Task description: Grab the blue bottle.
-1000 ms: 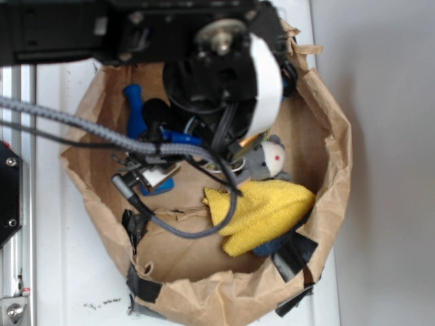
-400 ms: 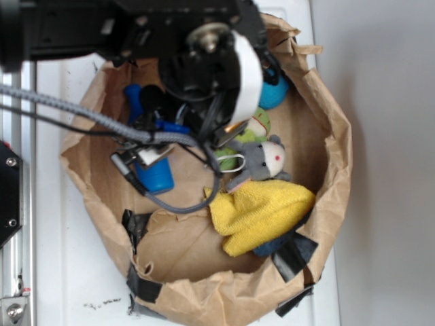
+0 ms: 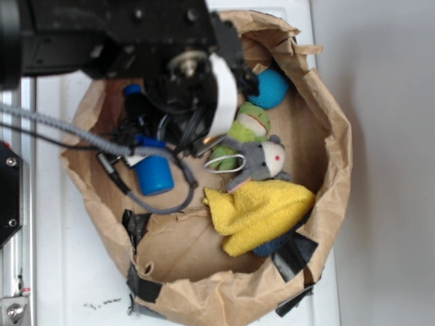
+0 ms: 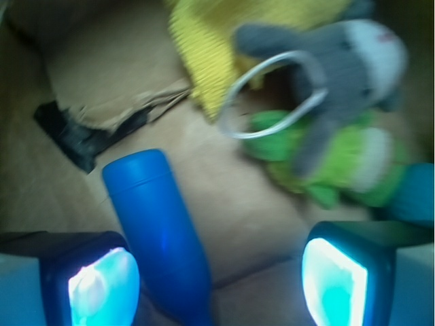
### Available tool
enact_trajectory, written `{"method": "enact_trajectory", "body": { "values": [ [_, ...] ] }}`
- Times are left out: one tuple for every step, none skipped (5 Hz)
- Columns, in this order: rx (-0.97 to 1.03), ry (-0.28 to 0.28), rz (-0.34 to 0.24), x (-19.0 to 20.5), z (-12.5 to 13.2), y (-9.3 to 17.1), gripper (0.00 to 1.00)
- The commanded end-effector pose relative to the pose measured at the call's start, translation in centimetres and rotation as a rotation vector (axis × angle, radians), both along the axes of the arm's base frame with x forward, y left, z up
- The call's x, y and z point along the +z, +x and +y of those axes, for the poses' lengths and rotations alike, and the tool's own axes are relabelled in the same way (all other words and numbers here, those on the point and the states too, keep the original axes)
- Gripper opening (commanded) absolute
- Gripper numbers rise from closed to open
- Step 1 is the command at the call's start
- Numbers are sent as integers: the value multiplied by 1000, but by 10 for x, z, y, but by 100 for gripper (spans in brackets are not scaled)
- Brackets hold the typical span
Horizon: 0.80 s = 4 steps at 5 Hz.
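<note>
The blue bottle (image 3: 153, 175) lies on its side on the floor of a brown paper bag (image 3: 326, 122), partly under my arm; its neck end (image 3: 133, 89) shows past the arm. In the wrist view the bottle (image 4: 160, 231) lies between my fingers, close beside the left pad (image 4: 102, 292) and apart from the right pad (image 4: 334, 282). My gripper (image 4: 217, 288) is open, held just above the bottle, and holds nothing.
A grey plush mouse (image 3: 264, 160) with a white ring, a green plush (image 3: 246, 129), a teal ball (image 3: 272, 88) and a yellow cloth (image 3: 262, 210) lie to the right of the bottle. Black tape (image 3: 292, 255) patches the bag. Grey cables (image 3: 81, 136) hang across.
My arm has moved left and down in the exterior view. This uncovered the teal ball, the green plush and the bottle's base.
</note>
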State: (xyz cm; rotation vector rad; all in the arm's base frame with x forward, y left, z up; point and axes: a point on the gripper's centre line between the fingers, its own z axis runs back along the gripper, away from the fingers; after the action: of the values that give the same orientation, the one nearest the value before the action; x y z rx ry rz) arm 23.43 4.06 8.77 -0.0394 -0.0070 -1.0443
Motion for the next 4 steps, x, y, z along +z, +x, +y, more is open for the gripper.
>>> {"method": "enact_trajectory", "body": {
  "values": [
    [-77,13,-22,0,-15,-12,100],
    [-102,13,9,-3,-12,-19,100],
    [-104,15,16,-4,-7,-24,100],
    [-83,21,6,-3,0,-26,100]
  ]
}}
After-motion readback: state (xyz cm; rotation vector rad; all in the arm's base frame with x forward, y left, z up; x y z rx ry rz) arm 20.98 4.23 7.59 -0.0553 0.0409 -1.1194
